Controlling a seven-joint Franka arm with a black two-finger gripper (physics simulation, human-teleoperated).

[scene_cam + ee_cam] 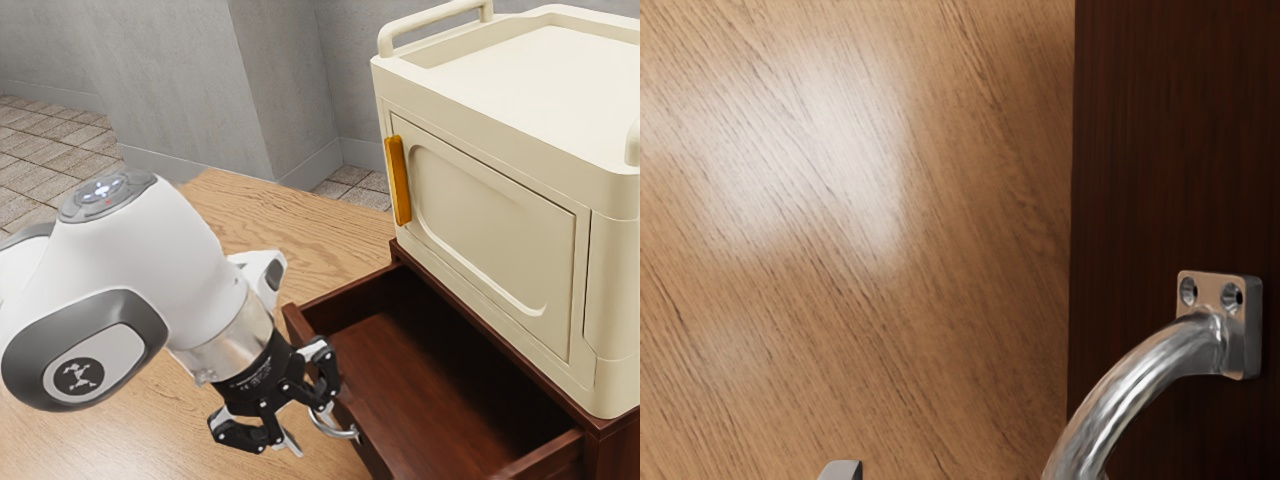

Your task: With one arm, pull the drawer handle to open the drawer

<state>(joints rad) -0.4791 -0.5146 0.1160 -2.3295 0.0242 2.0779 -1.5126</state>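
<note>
In the exterior view my gripper (309, 426) is open, its two fingers apart, at the front of the dark brown drawer (365, 440). The curved silver handle (335, 428) is close by the gripper, partly hidden by the finger nearer the drawer. The drawer stands pulled out from under the cream cabinet, its interior visible. In the wrist view the handle (1120, 390) curves away from its screwed mount on the drawer front (1170, 150). The tip of one finger (842, 471) shows apart from the handle, with table between them.
The cream cabinet (500, 190) with an orange handle (398, 180) on its closed door stands on the brown drawer unit (610, 440). Light wooden table (225, 215) surrounds the arm and drawer. Grey walls (180, 70) rise behind.
</note>
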